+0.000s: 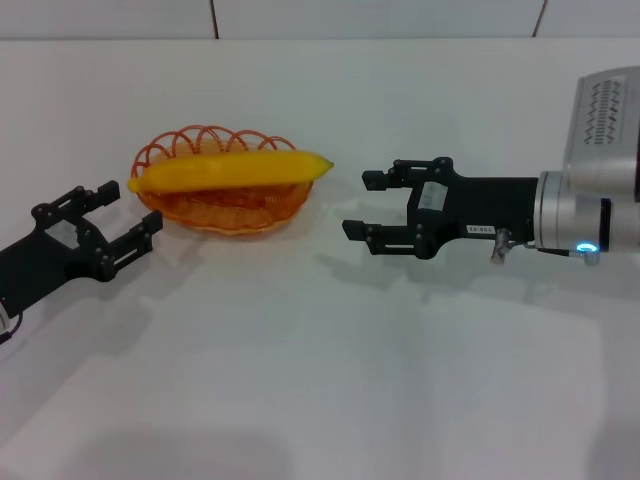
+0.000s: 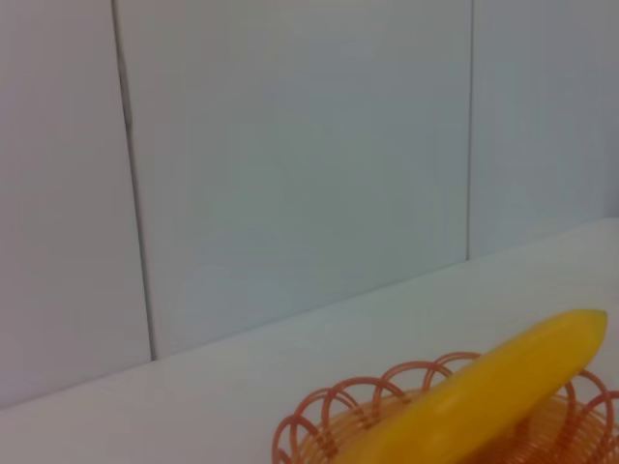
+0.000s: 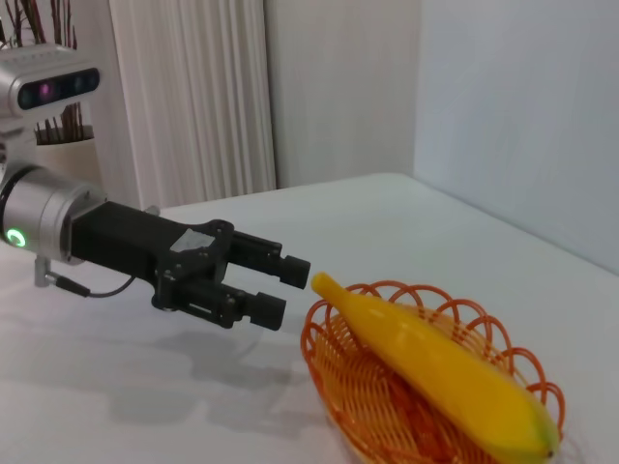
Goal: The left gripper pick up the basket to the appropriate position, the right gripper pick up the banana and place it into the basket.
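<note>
Right end effector [image 1: 362, 204] hangs just off the banana's [image 1: 232, 170] pointed tip, its two black fingers spread apart and holding nothing. Left end effector [image 1: 125, 213], on its silver arm, sits beside the basket's [image 1: 228, 212] other end, likewise open and empty, one finger close to the rim without clearly touching it.

From the head camera both arms and the whole basket show on the white surface [image 1: 320, 380]. The right wrist camera shows one black claw on a silver arm close to the banana's tip, and lets the scalloped orange wire loops be read plainly against the surface. The left wrist camera catches none of its own fingers, but shows the banana and basket, a pale panelled wall [image 2: 290, 155] behind.

Bright yellow, smooth and gently curved, the banana lies lengthways across the basket, both ends overhanging the rim.

In the left wrist view basket and banana are cut off at the frame edge.
</note>
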Tool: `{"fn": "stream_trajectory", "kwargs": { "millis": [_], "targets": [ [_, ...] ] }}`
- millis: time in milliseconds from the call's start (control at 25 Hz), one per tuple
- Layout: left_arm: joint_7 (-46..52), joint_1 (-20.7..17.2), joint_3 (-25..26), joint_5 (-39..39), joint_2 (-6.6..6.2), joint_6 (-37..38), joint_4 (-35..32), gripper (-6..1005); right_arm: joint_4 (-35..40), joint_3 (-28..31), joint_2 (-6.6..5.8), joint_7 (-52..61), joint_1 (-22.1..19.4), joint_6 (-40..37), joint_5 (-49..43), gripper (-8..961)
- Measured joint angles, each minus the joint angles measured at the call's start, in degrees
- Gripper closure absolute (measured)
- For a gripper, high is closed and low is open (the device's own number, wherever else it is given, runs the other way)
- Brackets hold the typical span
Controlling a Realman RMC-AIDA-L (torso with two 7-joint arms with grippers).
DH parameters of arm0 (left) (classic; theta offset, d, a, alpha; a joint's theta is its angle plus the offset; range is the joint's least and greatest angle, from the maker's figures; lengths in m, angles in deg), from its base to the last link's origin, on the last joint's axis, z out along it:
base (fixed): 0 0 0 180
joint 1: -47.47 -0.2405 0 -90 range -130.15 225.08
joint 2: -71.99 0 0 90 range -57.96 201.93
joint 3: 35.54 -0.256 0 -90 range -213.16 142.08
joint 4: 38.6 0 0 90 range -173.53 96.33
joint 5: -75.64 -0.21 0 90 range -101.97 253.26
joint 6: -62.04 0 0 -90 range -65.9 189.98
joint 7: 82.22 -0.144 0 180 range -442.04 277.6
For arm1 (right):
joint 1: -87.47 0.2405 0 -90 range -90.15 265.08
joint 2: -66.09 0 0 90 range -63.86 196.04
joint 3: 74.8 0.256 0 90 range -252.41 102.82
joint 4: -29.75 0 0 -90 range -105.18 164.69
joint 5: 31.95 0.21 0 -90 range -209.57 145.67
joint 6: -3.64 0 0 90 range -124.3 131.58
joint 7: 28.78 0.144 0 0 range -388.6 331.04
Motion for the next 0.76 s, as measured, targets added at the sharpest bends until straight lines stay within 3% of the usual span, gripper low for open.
{"fn": "stream_trajectory", "kwargs": {
  "millis": [760],
  "targets": [
    [-0.1,0.3,-0.1,1.0,0.04,0.0,0.0,304,-0.2,0.2,-0.01,-0.1,-0.3,0.0,0.1,242]
  ]
}}
